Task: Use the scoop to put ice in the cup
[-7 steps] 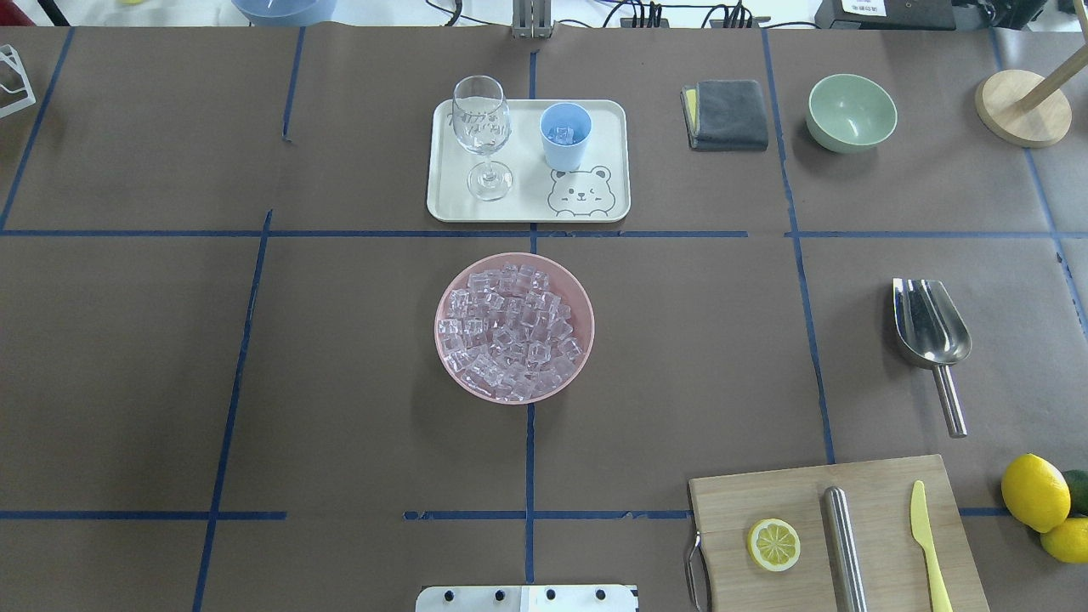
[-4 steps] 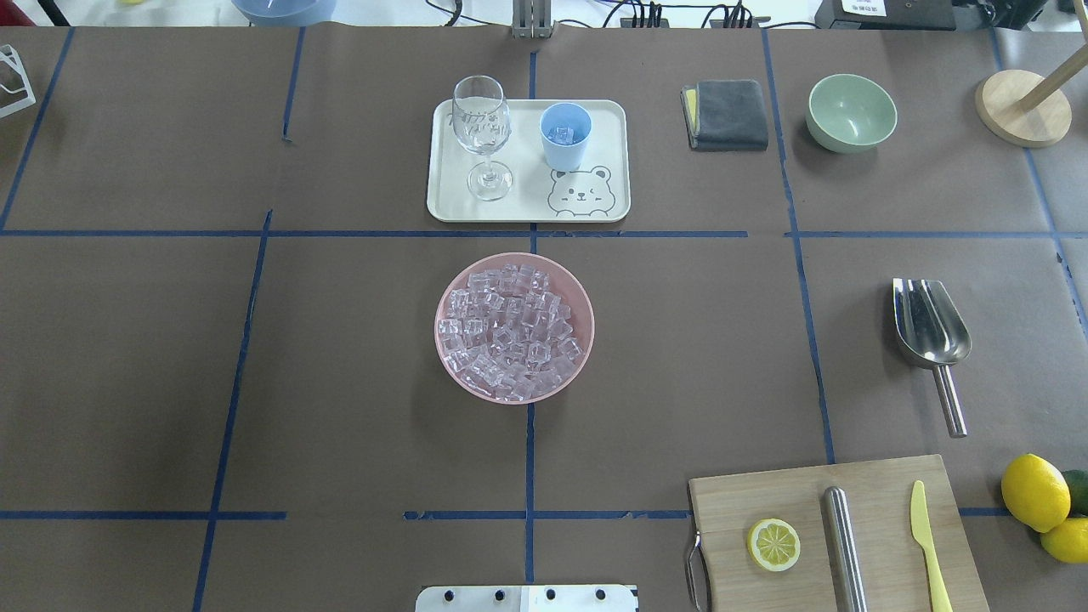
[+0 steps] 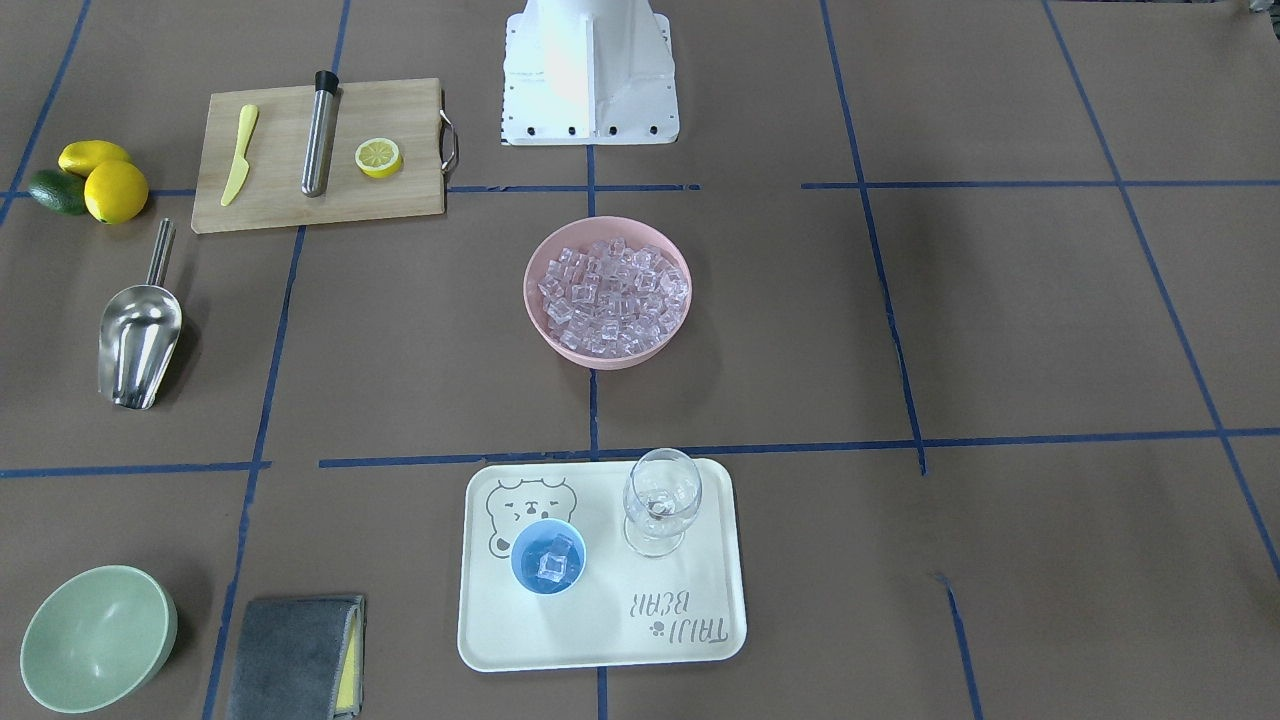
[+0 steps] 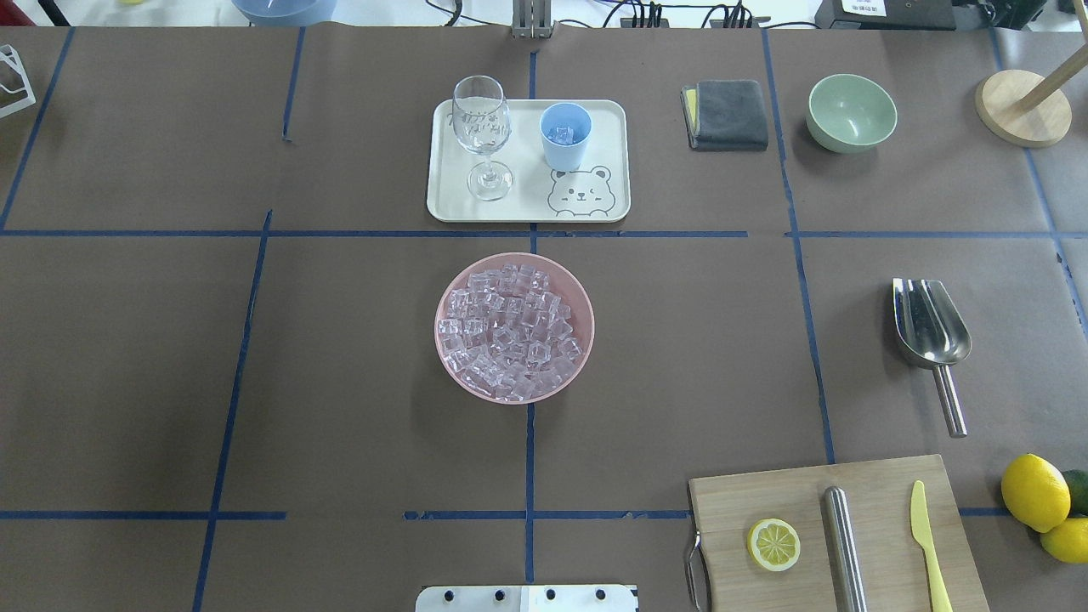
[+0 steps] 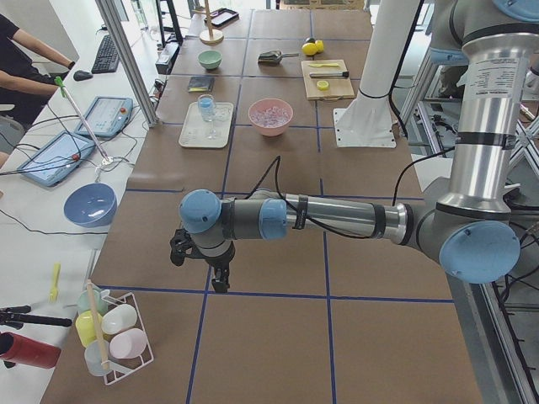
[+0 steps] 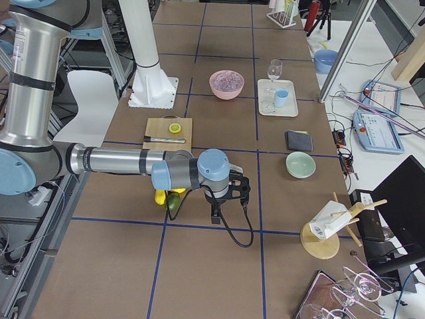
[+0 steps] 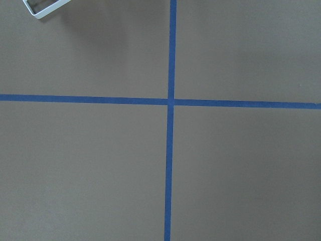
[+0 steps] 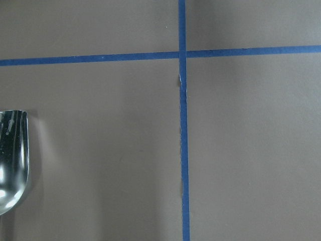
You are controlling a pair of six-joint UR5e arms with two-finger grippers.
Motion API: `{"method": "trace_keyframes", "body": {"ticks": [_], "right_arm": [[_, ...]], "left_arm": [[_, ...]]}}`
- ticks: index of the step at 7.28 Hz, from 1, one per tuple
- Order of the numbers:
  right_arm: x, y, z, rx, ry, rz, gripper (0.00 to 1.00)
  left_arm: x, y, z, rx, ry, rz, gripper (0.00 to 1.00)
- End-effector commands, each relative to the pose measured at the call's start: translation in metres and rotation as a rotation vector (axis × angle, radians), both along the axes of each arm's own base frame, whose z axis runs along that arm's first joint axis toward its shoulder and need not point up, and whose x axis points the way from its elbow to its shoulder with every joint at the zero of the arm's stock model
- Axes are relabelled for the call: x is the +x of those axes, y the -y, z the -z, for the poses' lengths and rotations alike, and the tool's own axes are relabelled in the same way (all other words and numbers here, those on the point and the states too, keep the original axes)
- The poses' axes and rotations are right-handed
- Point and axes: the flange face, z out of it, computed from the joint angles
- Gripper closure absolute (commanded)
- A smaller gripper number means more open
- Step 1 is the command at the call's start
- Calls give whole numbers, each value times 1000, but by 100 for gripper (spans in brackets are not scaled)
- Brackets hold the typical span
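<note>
Brown tbl (image 4: 127, 382), prob. paper-covered; scoop (image 4: 928, 327) lies free.

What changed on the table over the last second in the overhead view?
Nothing visibly changed. The scoop lies where it was, untouched; the cup stands on the tray, and the ice fills the pink bowl as before.

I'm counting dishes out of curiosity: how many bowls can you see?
3: pink bowl of ice mid-table, green bowl beside the grey cloth, blue bowl beyond the table's far edge.
</note>
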Motion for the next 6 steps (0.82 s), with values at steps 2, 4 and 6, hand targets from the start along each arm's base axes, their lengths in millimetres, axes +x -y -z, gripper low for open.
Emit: {"method": "trace_keyframes", "body": {"ticks": [2,4,6], "right_arm": [[11,7,11,-11,11,-47,0],[11,5,44,-61,13,-68,0],[11,16,50,-59,14,-67,0]], "left_arm": [[0,0,1,3,2,-1,0],[0,0,4,8,2,-1,0],[0,1,4,9,3,0,0]]}}
